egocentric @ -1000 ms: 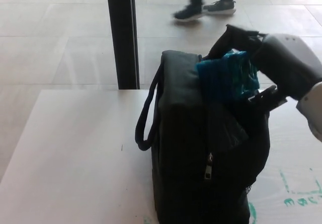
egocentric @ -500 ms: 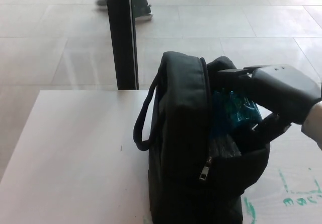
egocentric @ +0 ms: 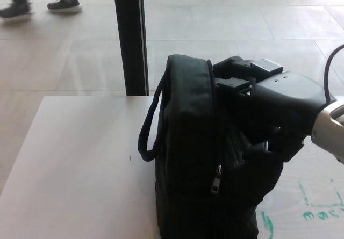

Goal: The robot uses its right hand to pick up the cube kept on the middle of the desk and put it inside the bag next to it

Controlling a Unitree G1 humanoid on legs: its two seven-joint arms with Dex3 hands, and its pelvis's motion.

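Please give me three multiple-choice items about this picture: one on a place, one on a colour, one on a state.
1. Where is the right hand?
A. flat on the desk
B. reaching into the top of the bag
C. on the floor

2. What colour is the bag?
A. black
B. red
C. white

3. How does the bag stand?
A. lying flat
B. hanging from the pole
C. upright on the desk

Answers:
1. B, the hand goes down into the bag's open top.
2. A, all its fabric is black.
3. C, it stands upright on the desk, strap at its side.
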